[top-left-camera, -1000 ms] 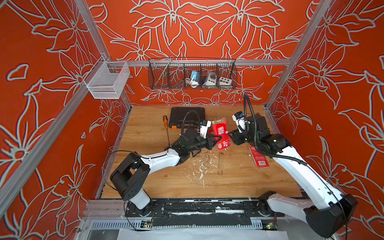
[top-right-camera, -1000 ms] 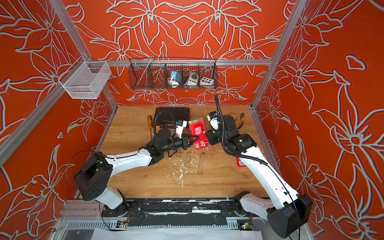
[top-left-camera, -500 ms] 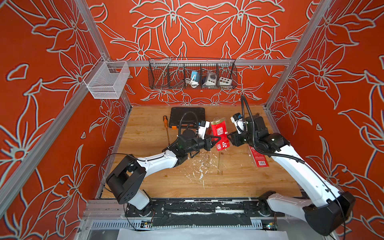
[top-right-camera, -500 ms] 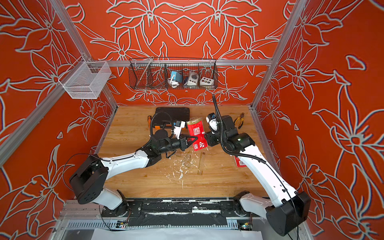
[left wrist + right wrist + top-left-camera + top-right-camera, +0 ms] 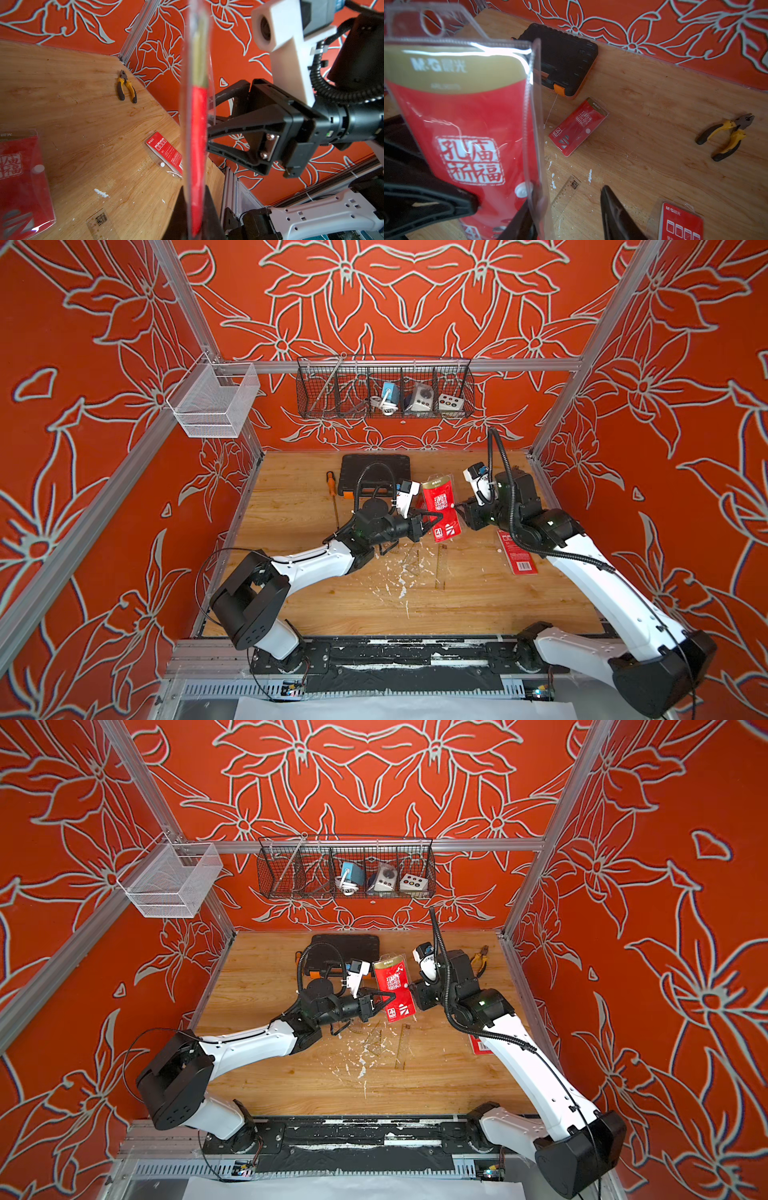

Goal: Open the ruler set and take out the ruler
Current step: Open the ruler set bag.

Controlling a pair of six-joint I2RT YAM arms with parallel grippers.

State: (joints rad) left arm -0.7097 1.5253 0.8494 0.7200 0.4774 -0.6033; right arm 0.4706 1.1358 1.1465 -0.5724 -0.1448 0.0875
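Holding the ruler set point(image 5: 439, 506) upright, clear of the table point(image 5: 291, 510), midway between both arms.
Clamped tight at its lower red half by the left gripper point(image 5: 434, 517), jaws pressed on both faces. Reached from the opposite side by the right gripper point(image 5: 457, 511), jaws parted, clear plastic edge lying between them unpinched. Down on the boards: clear ruler point(image 5: 566, 191), second red pack point(image 5: 578, 126).

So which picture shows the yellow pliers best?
The right wrist view: the pliers lie whole, big and sharp there. The left wrist view shows them whole too, but smaller. In a top view they look tiny.
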